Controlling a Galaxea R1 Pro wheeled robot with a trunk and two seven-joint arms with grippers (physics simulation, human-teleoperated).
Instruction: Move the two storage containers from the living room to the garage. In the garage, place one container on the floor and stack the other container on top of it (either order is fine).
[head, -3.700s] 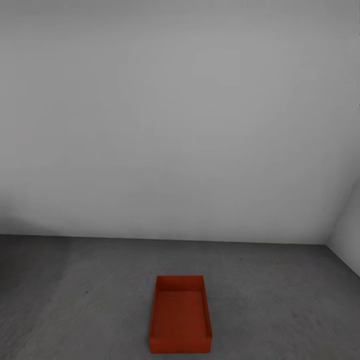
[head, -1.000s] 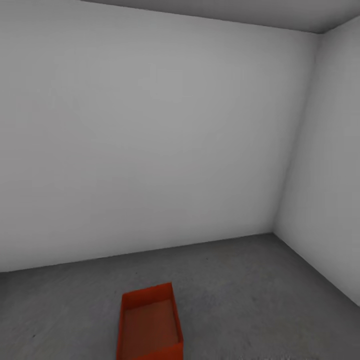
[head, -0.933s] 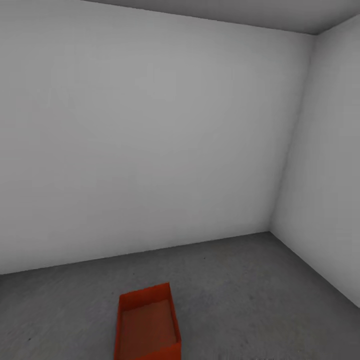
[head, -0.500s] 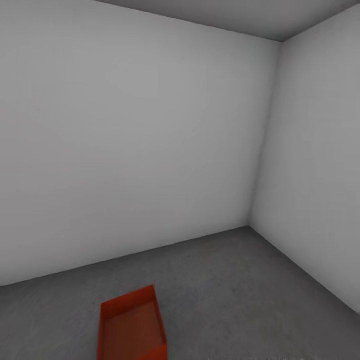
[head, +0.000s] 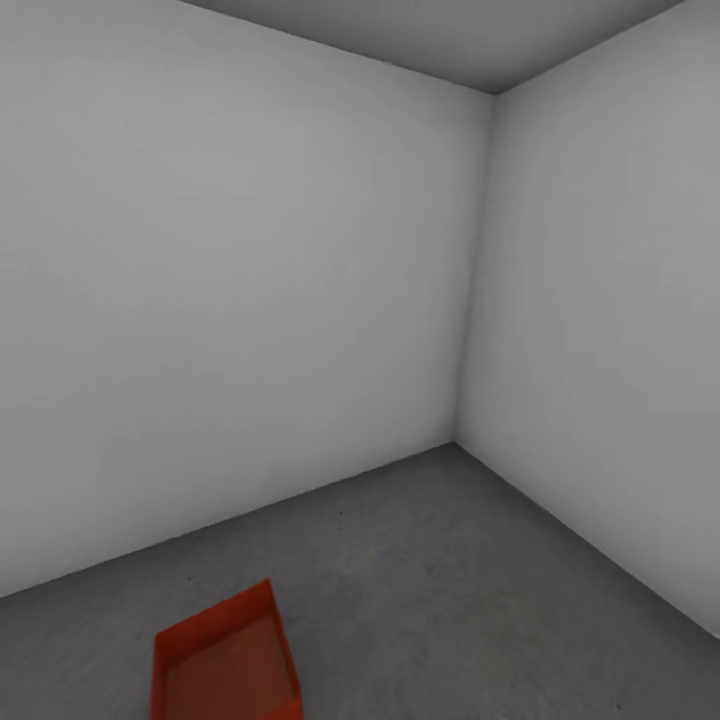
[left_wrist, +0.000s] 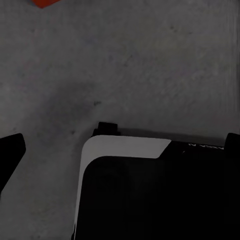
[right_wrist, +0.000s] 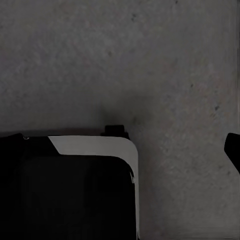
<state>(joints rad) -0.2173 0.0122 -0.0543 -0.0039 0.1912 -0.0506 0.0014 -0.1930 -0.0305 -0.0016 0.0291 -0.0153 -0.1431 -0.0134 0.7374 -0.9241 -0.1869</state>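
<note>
Left wrist view: the robot base (left_wrist: 150, 195) sits nearest, black with a white edge, over the floor (left_wrist: 150, 65). Both dark fingers (left_wrist: 10, 155) of the left gripper show at the frame edges, wide apart. An orange-red corner of the storage container (left_wrist: 45, 2) lies well beyond the fingers.

Right wrist view: both fingers show, wide apart.

Head view: the container stands open-topped on the concrete, ahead of the grey walls (head: 250, 300) meeting in a corner.

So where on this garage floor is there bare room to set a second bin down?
The floor lies bare from the storage container at the lower left across to the right wall, and back to the corner where that wall meets the rear wall. The container is the one object on it.
</note>
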